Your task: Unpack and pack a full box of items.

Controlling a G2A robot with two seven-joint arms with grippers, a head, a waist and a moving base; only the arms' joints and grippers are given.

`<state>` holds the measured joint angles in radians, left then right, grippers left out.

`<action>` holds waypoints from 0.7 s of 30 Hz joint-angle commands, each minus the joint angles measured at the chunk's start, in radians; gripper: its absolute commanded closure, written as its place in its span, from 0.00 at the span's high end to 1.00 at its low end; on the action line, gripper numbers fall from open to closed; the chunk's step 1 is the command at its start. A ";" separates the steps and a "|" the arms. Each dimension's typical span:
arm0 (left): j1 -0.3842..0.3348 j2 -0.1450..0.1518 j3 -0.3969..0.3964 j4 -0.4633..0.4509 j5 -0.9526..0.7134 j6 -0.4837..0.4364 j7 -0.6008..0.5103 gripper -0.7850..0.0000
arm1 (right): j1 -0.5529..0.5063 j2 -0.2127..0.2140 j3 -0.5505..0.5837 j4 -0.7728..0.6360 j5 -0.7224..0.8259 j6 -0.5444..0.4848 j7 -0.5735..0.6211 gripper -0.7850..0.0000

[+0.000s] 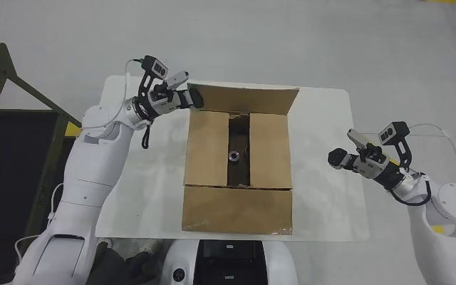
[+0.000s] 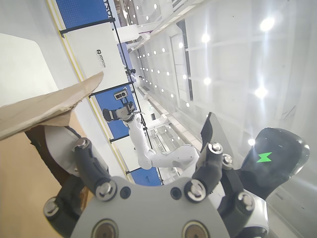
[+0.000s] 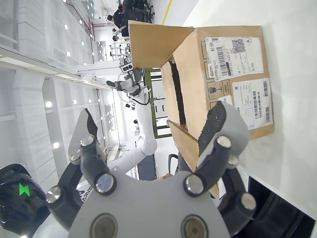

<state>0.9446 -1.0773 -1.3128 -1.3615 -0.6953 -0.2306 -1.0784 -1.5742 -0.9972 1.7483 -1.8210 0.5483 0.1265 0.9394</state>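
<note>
A cardboard box stands at the middle of a white table, partly opened. Its far flap is raised and its near flap is folded out flat toward the robot. The two side flaps lie almost shut over the top, and a dark slot between them shows something of what is inside, including a small round item; the rest of the contents cannot be made out. The left gripper sits at the far left corner of the box, right by the end of the raised flap. Its wrist view shows the fingers spread wide, with the torn edge of the flap lying across the other one, so whether that finger touches the cardboard cannot be told. The right gripper hangs over bare table to the right of the box, well apart from it, its ridged pads parted with nothing between them. From that side the box's outer wall carries white shipping labels.
</note>
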 commanded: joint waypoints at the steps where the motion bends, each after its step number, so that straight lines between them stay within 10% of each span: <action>1: -0.011 -0.003 0.015 0.005 0.014 -0.004 0.010 1.00 | 0.000 0.000 0.000 0.000 0.000 0.000 0.000 1.00; 21: -0.152 -0.039 0.141 0.144 0.349 -0.101 0.311 1.00 | 0.000 0.000 0.000 0.000 0.000 0.000 0.000 1.00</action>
<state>0.7983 -1.1152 -1.1761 -1.2251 -0.3865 -0.3128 -0.7946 -1.5742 -0.9972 1.7483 -1.8210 0.5483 0.1265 0.9394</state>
